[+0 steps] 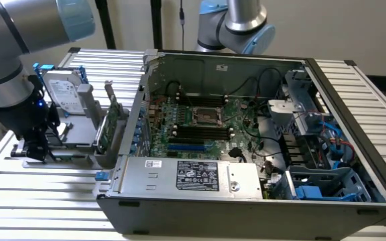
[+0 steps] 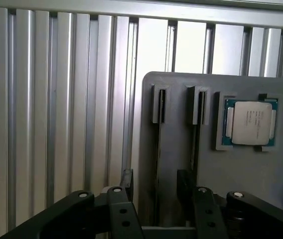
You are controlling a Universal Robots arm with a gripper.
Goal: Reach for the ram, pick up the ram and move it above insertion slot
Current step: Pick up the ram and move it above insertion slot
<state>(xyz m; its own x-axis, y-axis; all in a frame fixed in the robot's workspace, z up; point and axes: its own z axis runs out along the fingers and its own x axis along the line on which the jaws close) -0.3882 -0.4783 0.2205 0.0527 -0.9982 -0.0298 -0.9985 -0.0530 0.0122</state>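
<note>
Straddling the ram (image 2: 158,149), the gripper (image 2: 155,183) has its jaws wide, 1 finger on each side, neither touching. The ram stands on edge in the gray tray (image 2: 174,139), long axis running straight out between the jaws; the computer case (image 1: 247,216) sits toward the exterior view's right.

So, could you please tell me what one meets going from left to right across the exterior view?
End effector → hard drive → green card with a metal bracket → motherboard → drive cage.
</note>
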